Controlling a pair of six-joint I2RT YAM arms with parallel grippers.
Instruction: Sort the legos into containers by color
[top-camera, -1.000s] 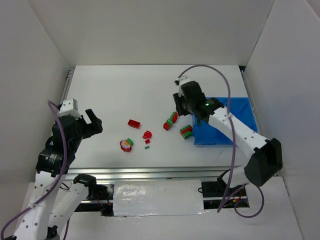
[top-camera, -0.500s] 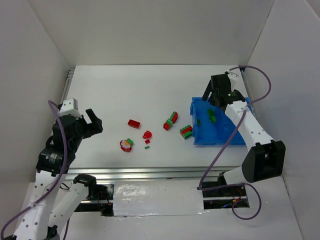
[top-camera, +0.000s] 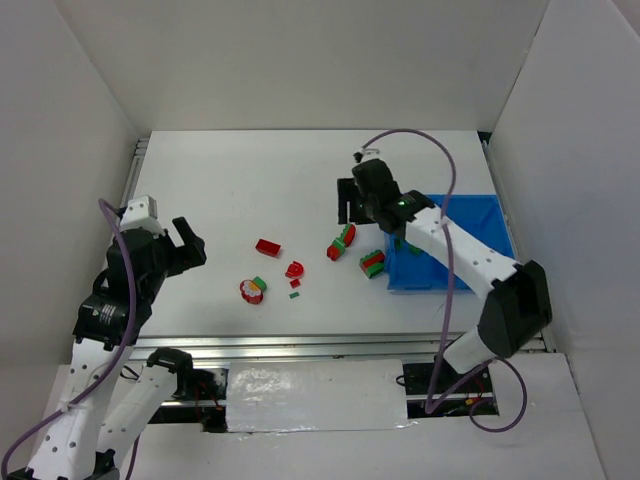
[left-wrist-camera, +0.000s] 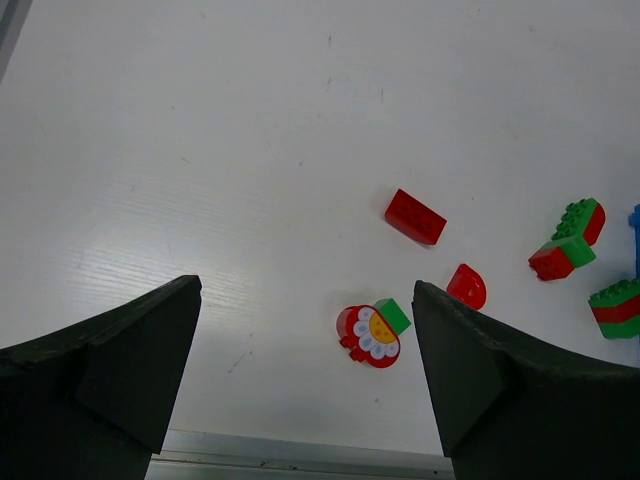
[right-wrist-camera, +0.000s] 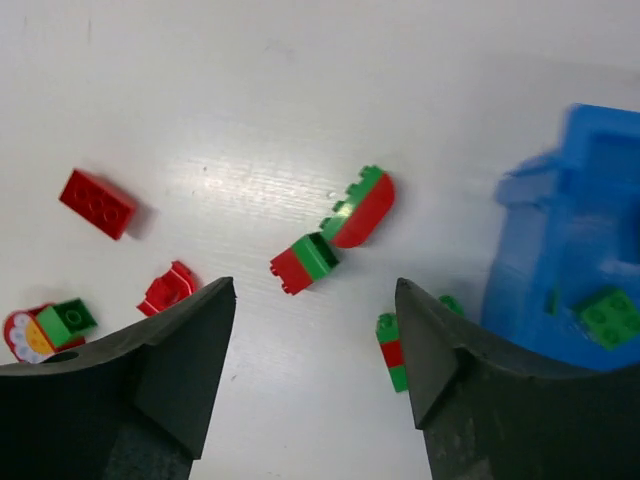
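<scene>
Right claw (right-wrist-camera: 312, 290) exited bin (right-wrist-camera: 545, 240); seemingly greens (right-wrist-camera: 608, 316) inside.

No text, label, brand, number or sign can be read in any of the 3 views. The blue bin (top-camera: 495, 225) and the red and green legos (right-wrist-camera: 358, 208) show plain moulded surfaces only. The round red-white piece (left-wrist-camera: 371, 335) carries a petal pattern with a yellow centre (a picture, not lettering).
</scene>
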